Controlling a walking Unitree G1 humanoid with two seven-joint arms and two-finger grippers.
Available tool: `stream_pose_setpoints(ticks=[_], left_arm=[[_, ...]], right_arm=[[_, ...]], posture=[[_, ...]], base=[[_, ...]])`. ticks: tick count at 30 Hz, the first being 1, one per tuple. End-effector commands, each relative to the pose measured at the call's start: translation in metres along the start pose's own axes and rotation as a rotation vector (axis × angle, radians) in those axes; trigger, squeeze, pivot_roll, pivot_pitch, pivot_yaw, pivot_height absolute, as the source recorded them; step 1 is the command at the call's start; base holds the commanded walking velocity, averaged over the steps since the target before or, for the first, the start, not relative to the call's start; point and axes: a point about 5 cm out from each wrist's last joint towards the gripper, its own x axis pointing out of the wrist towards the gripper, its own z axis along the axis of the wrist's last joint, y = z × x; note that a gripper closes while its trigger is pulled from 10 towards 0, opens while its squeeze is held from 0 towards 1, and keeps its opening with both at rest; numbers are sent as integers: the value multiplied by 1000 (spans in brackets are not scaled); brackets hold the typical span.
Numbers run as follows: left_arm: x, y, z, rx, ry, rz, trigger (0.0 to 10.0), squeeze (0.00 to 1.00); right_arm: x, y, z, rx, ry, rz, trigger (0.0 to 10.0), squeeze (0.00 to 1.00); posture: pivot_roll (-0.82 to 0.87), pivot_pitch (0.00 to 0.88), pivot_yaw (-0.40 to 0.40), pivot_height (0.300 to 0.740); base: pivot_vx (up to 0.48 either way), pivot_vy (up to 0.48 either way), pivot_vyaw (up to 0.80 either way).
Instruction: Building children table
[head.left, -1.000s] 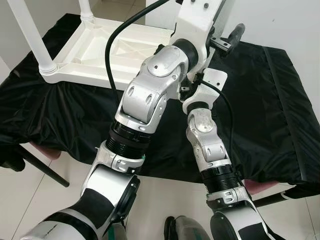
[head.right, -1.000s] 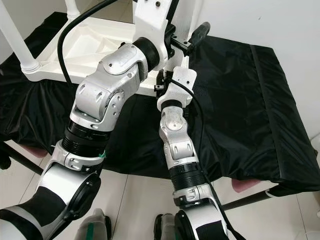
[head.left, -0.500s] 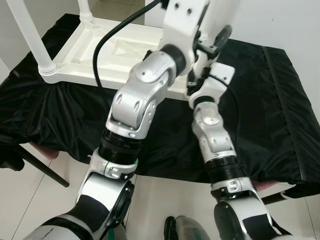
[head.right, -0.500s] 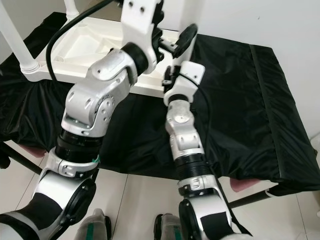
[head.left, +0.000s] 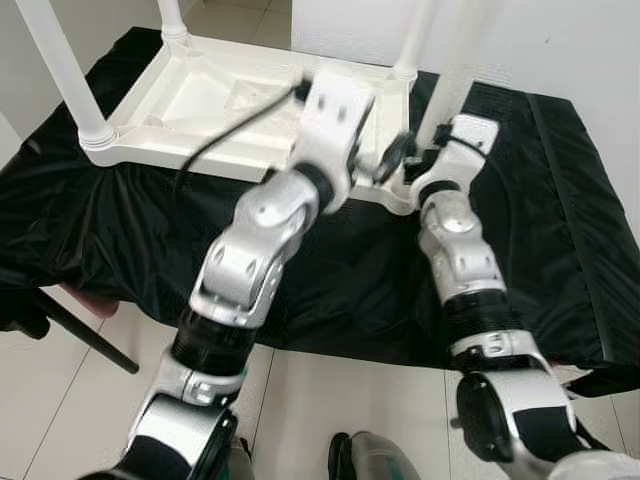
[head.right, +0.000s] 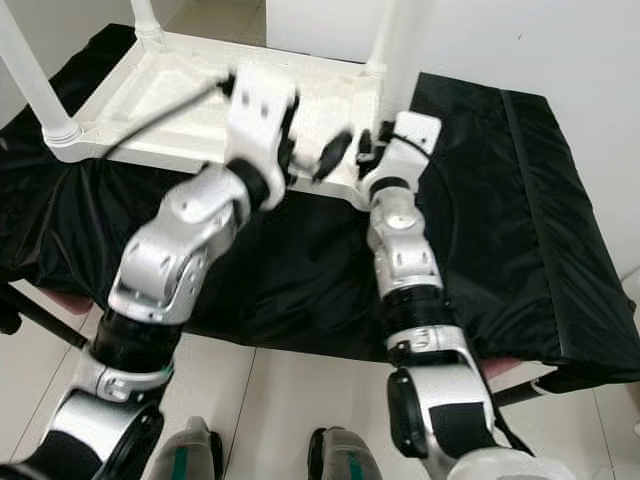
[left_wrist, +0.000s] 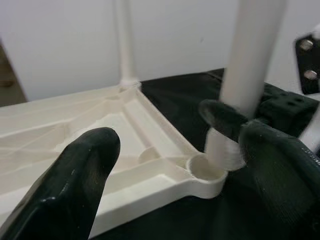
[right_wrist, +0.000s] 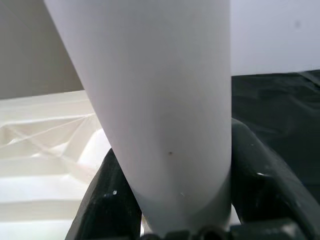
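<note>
Left wrist view: table leg (left_wrist: 248, 65) now at corner socket (left_wrist: 204, 170) of upturned tabletop (head.left: 230, 95); left arm has lowered, right arm has moved right. Right gripper (right_wrist: 175, 210) clamps leg; left gripper (left_wrist: 165, 165) spread open, holds nothing. Leg not seated yet, I judge.

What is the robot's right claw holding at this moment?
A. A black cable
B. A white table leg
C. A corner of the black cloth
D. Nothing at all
B: in the right wrist view the right claw has its two black fingers on either side of the white table leg, standing beside the corner socket of the upturned tabletop.
</note>
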Motion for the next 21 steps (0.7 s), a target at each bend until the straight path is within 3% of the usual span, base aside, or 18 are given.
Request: stream_pose_setpoints(ticks=[1,2,3,4,7,21], left_arm=[[1,-5,5,22,-18,-20,10000,0],[-2,-4,-11,51,37,-23,10000,0],[-2,-4,-11,51,37,-23,10000,0],[-5,-5,-26,73,87,-28,10000,0],[-10,-7,-43,93,146,-42,10000,0],[-15,-17,-45,88,151,-86,10000,0]], right_arm=[[1,1,1,7,-8,10,10000,0],[4,-3,1,34,3,10,10000,0],[4,-3,1,34,3,10,10000,0],[5,-7,0,54,14,8,10000,0],[8,-13,-2,77,34,11,10000,0],[16,-7,-11,55,64,68,10000,0]], posture=[[21,26,-61,740],[27,22,-63,740],[27,22,-63,740],[26,20,-62,740],[20,17,-55,740],[28,24,-48,740]], base=[[0,0,0],[0,0,0],[0,0,0],[0,0,0],[0,0,0],[0,0,0]])
